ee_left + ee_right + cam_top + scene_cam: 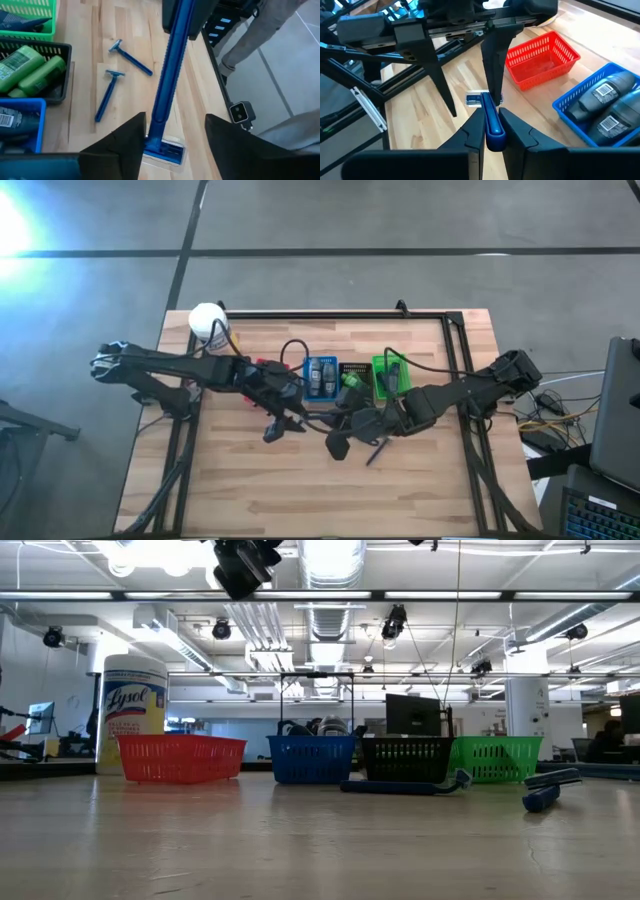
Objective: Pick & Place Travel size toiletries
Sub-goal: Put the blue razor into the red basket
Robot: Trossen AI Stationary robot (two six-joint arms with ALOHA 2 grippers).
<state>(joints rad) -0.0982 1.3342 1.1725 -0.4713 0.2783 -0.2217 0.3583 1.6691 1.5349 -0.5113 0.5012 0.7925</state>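
Nearest in the right wrist view, we see the right tool (pixel 490 131) with its fingers pressed on the handle of a blue razor (pixel 490 117), pinching it above the wooden desk (pixel 445 145). The razor's head points toward the left tool (pixel 465 80), whose two dark fingers stand spread on both sides of it and do not hold it. In the left wrist view the same razor (pixel 170 85) passes between the spread fingers (pixel 127 145) of the left tool.

On the desk beyond, two more blue razors (pixel 117 80) lie flat near each other, just beside the black basket (pixel 55 47), which holds green bottles (pixel 30 70). The blue basket (pixel 592 102) holds grey bottles (pixel 605 95) with barcode labels; the text is too small to read. The red basket (pixel 542 57) stands beside it, and the green basket (pixel 392 378) is at the other end of the row.

Farthest, at the desk corner, stands a yellow jar (pixel 133 715) with white lid, and on its label we can read "Lysol".
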